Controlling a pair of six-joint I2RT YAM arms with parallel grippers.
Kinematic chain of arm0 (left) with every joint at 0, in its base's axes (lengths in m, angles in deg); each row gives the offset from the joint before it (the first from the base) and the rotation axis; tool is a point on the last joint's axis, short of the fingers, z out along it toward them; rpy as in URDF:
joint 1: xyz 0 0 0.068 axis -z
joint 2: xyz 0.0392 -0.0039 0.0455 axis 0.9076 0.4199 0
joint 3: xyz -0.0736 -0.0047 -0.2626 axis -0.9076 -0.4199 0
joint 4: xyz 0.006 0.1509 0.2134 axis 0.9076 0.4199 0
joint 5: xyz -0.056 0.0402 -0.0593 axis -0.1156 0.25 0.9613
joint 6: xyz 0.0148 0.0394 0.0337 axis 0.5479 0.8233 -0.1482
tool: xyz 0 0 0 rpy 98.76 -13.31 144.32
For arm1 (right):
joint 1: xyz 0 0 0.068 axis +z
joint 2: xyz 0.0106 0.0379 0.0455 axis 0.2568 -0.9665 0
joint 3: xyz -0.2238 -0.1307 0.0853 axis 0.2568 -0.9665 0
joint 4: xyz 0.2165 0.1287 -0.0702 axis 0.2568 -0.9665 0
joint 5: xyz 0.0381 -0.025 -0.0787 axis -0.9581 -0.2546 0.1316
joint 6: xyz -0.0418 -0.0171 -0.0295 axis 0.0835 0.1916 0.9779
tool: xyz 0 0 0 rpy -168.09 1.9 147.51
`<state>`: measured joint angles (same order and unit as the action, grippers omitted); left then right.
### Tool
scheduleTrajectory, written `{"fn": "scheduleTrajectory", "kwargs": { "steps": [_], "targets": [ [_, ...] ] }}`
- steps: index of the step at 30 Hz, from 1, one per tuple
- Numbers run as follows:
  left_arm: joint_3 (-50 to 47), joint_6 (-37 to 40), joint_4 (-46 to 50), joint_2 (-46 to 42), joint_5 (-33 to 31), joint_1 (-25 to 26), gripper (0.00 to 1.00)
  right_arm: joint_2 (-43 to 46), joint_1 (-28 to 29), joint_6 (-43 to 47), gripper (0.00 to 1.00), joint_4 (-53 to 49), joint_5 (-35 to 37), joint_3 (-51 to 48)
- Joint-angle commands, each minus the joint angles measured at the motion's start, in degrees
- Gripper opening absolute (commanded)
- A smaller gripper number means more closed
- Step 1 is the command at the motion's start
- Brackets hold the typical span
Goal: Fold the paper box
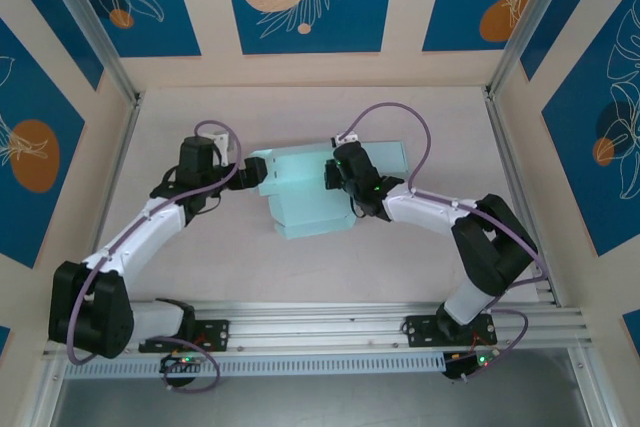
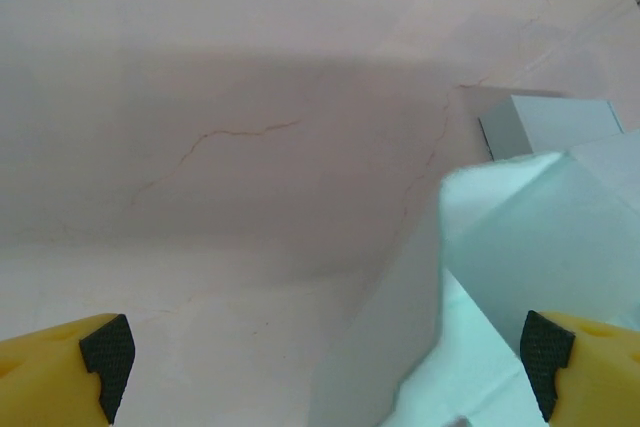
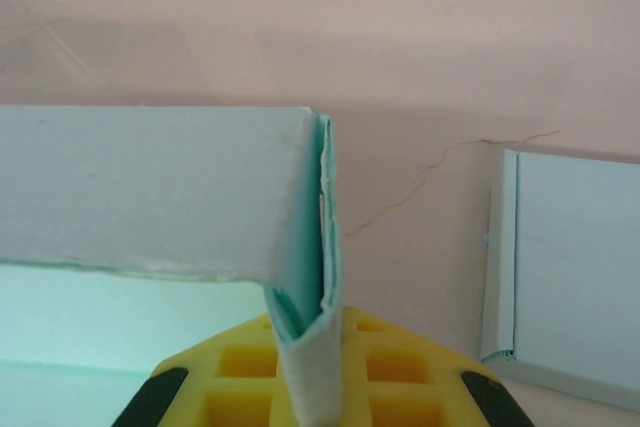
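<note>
A half-folded pale mint-green paper box (image 1: pixel 305 202) lies at the middle of the pale pink table (image 1: pixel 420 257), between the two white-and-black arms. The right tool (image 3: pixel 310 372) is at the box's far right side, clenched on an upright wall of the box. The wrist view shows the wall's doubled paper edge pinched between yellow fingers. The left tool (image 2: pixel 325 357) is at the box's far left side, released. Its yellow, black-padded fingers (image 2: pixel 105 352) are spread wide well above the table. A loose flap of the box reaches into the right side of that gap; whether it touches a pad cannot be told. A flat pale blue card panel (image 1: pixel 388 155) lies on the table just right of the box, at the far side.
</note>
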<state>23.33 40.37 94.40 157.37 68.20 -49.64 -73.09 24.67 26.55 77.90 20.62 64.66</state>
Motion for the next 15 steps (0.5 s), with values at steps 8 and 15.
{"fn": "scheduleTrajectory", "kwargs": {
  "steps": [8,15],
  "targets": [
    [-0.5,-6.8,-12.4,7.1,6.5,1.5,0.97,1.1,2.2,-0.4,0.00,11.7,-2.1,-4.6],
    [-1.4,-10.8,-11.9,7.0,0.4,2.5,0.99,-1.4,3.2,-2.2,0.00,12.0,2.1,-4.1]
  ]
}}
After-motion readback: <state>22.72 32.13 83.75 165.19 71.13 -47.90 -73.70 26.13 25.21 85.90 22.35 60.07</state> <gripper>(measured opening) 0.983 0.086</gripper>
